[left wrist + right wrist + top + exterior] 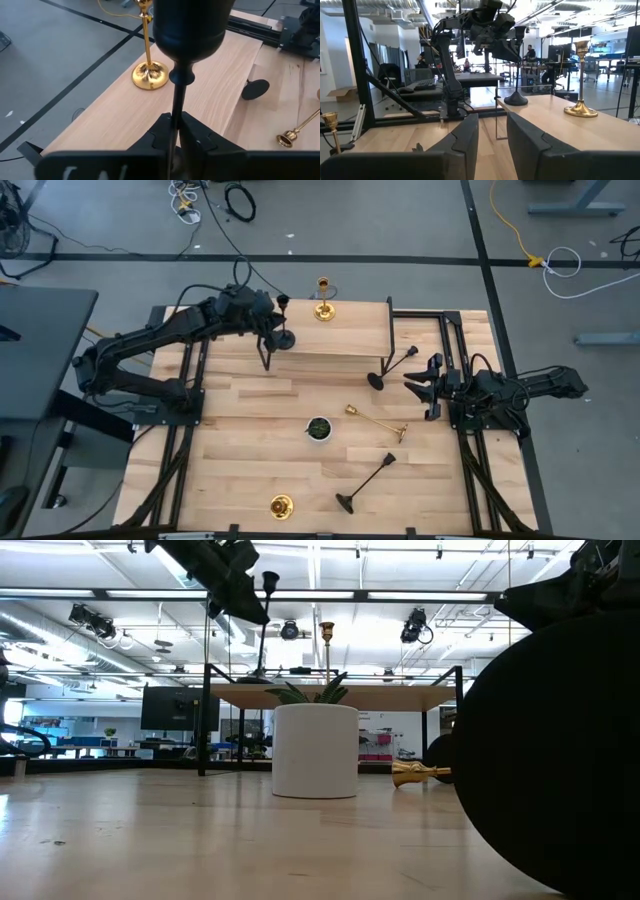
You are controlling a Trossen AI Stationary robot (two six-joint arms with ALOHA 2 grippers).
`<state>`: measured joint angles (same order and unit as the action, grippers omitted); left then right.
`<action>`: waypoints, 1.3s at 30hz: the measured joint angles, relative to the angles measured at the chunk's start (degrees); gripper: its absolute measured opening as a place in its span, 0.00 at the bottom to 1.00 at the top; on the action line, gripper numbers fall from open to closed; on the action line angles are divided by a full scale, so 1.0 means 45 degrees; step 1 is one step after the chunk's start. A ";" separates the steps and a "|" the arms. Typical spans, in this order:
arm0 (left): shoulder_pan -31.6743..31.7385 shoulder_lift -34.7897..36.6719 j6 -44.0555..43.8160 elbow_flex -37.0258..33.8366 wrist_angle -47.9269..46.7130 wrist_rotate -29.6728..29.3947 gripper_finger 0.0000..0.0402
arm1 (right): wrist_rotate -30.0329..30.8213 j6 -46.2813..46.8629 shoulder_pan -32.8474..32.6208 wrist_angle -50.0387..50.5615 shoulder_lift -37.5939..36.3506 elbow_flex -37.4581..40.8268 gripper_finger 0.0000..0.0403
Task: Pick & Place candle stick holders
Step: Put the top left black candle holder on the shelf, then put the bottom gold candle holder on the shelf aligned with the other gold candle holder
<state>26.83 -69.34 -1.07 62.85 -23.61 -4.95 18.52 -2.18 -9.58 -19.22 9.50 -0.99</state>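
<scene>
Left gripper over raised shelf, fingers pinched on stem of upright black holder, base on shelf. Gold holder upright at shelf's far edge. Another gold one standing near front edge. White bowl mid-table. Gold holder lying beside it; black one lying nearer front; third black lying beside shelf. Right gripper parked at right, fingers parted, empty.

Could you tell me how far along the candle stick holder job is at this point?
One gold holder stands on the raised shelf. The left gripper has a black holder upright on that shelf, its stem between the fingers. Left: a black holder lying beside the shelf, a gold one lying down, another black one lying down, and an upright gold one. The right gripper waits empty.
</scene>
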 joint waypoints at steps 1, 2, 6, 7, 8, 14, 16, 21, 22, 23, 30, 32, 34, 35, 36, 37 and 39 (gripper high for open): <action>0.0000 0.0000 0.0020 0.0000 -0.0025 -0.0004 0.10 | 0.0002 0.0001 0.0000 0.0000 -0.0001 0.0000 0.26; 0.0000 -0.0003 0.0050 -0.0003 -0.0109 -0.0006 0.10 | 0.0000 -0.0001 0.0000 0.0000 -0.0001 0.0000 0.26; 0.0000 -0.0019 0.0059 -0.0005 -0.0101 0.0001 0.11 | 0.0000 -0.0004 0.0000 0.0000 0.0000 0.0000 0.26; 0.0000 -0.0019 0.0060 -0.0005 -0.0095 0.0001 0.11 | 0.0000 -0.0003 0.0000 0.0000 -0.0001 0.0000 0.26; 0.0000 -0.0019 0.0069 -0.0005 -0.0095 0.0004 0.11 | 0.0000 -0.0004 0.0000 0.0000 0.0001 0.0000 0.26; 0.0000 0.0001 0.0487 -0.0005 -0.0085 -0.0041 0.12 | 0.0000 -0.0004 0.0000 -0.0002 0.0001 0.0000 0.26; -0.0001 0.0085 0.0550 -0.0005 -0.0078 -0.0267 0.12 | 0.0000 -0.0004 0.0000 0.0000 -0.0001 0.0000 0.26; -0.0015 0.0168 0.1121 -0.0005 -0.0094 -0.0521 0.17 | 0.0002 -0.0004 0.0000 -0.0005 0.0002 0.0000 0.26; -0.0015 0.0195 0.1153 -0.0005 -0.0067 -0.0521 0.19 | 0.0000 -0.0004 0.0000 -0.0005 0.0000 0.0000 0.26; -0.0015 0.0199 0.1157 0.0000 -0.0085 -0.0521 0.21 | 0.0002 -0.0004 0.0000 -0.0005 0.0002 0.0000 0.26; -0.0015 0.0328 0.1501 -0.0005 -0.0234 -0.0623 0.38 | 0.0003 -0.0004 0.0000 -0.0005 0.0003 0.0000 0.26; -0.0015 0.0435 0.1631 0.0198 -0.0552 -0.0633 0.43 | 0.0003 -0.0007 0.0005 -0.0005 0.0002 0.0000 0.26; 0.0000 0.0619 0.1737 0.0597 -0.1612 -0.0682 0.47 | 0.0010 -0.0004 0.0000 0.0001 0.0004 0.0000 0.26; -0.0010 0.0667 0.1728 0.0896 -0.2044 -0.0735 0.48 | 0.0009 -0.0004 0.0005 0.0004 0.0004 0.0000 0.26; -0.0018 0.0759 0.1721 0.1230 -0.2493 -0.0703 0.49 | -0.0004 -0.0009 0.0005 -0.0005 -0.0001 0.0000 0.26; 0.0002 0.0880 0.1730 0.1495 -0.3121 -0.0667 0.50 | -0.0011 -0.0004 0.0000 -0.0005 0.0004 0.0000 0.26; -0.0028 0.1096 0.1722 0.2051 -0.4241 -0.0651 0.52 | 0.0045 -0.0017 0.0002 0.0017 0.0002 0.0000 0.26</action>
<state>26.70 -64.41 6.68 72.08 -42.69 -7.88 18.72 -2.25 -9.57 -19.15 9.51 -0.99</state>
